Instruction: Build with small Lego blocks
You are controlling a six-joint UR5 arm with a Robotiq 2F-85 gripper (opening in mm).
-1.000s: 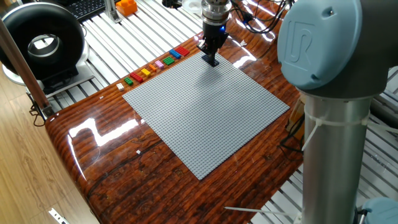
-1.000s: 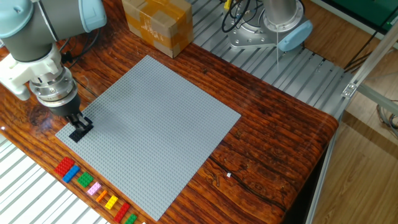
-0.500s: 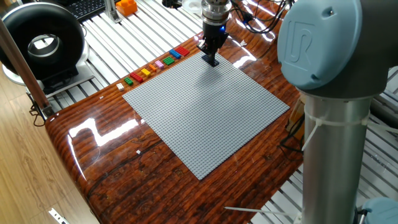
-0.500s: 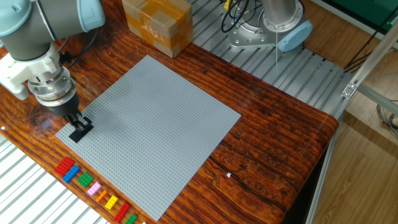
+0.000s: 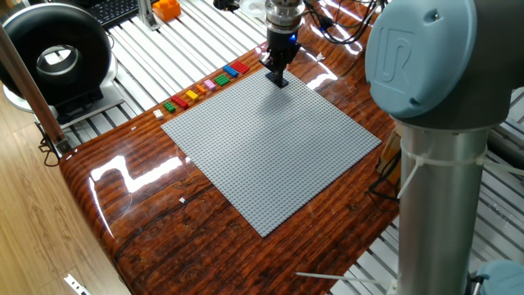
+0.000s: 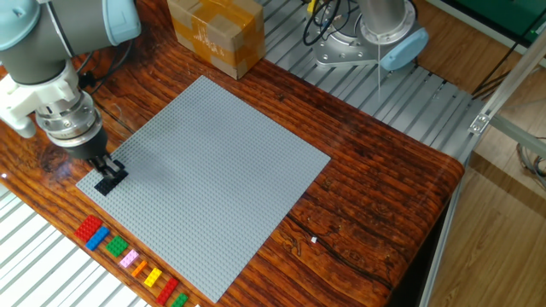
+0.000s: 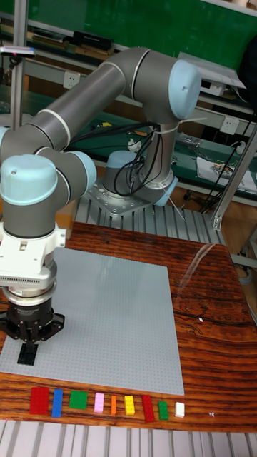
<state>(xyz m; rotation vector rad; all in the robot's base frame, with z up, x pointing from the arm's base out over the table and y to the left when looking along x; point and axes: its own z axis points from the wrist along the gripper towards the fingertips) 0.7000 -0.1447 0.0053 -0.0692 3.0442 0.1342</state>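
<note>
The small Lego blocks (image 6: 130,257) lie in a row on the wood beside the grey baseplate's (image 6: 213,166) edge: red, blue, green, pink, orange and yellow. The same row of blocks (image 5: 205,85) (image 7: 100,403) shows in the other two views. My gripper (image 6: 107,178) points straight down at a corner of the baseplate (image 7: 107,314), its black fingers together and their tips on or just above the studs. A black block shows at their tips. From the one fixed view the gripper (image 5: 278,79) stands at the far corner of the plate (image 5: 270,147), and the tall fixed view has the gripper (image 7: 27,354) at the lower left.
A cardboard box (image 6: 215,34) stands beyond the plate's far corner. The arm's base (image 6: 367,38) is bolted to the slatted metal behind the table. An orange object (image 5: 166,10) and a black round device (image 5: 53,57) sit off the table. A small white piece (image 7: 180,409) ends the block row.
The wrist and upper arm have shifted slightly to the left in the other fixed view. The fingertips stay at the same corner of the plate.
</note>
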